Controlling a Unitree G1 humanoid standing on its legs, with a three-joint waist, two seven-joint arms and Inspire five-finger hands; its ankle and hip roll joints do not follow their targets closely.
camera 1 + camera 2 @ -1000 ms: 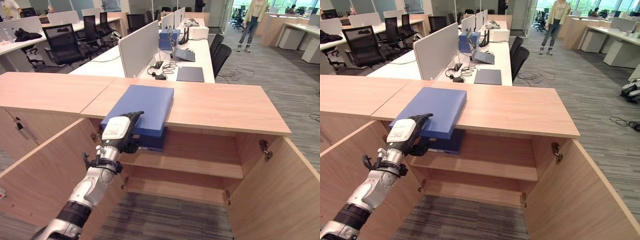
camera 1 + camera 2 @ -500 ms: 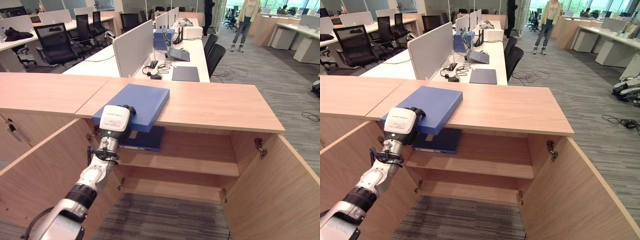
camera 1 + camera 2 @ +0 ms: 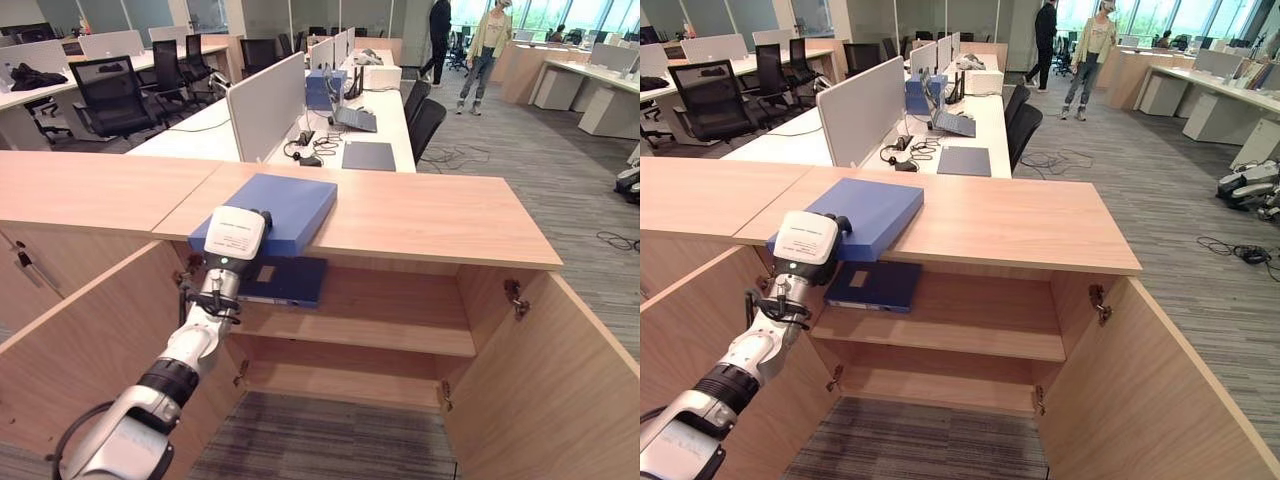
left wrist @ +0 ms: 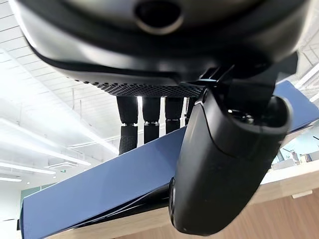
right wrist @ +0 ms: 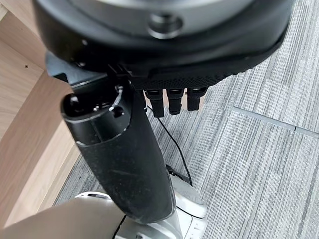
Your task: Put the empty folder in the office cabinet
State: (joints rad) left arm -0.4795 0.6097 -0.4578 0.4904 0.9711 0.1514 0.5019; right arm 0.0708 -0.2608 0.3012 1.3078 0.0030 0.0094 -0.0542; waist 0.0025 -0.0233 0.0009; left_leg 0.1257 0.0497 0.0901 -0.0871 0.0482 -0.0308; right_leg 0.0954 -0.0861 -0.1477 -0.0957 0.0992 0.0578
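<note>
A blue folder [image 3: 283, 203] lies flat on the cabinet top [image 3: 430, 215], its near edge sticking out over the open front. My left hand [image 3: 234, 236], with a white cover on its back, is shut on that near left corner. In the left wrist view the fingers [image 4: 149, 119] lie over the folder [image 4: 99, 184] and the thumb [image 4: 224, 164] sits under it. A second blue folder [image 3: 286, 280] lies on the upper shelf [image 3: 390, 320] inside the cabinet. My right hand [image 5: 164, 50] hangs over the carpet, fingers straight, holding nothing.
Both cabinet doors stand open: the left door [image 3: 90, 340] beside my arm, the right door [image 3: 560, 390] at the lower right. Behind the cabinet are desks with screens [image 3: 265, 100] and chairs. Two people [image 3: 487, 40] stand far back.
The whole view has shifted. My left hand has stayed back-up at the folder's near corner. The folder stays on the cabinet top.
</note>
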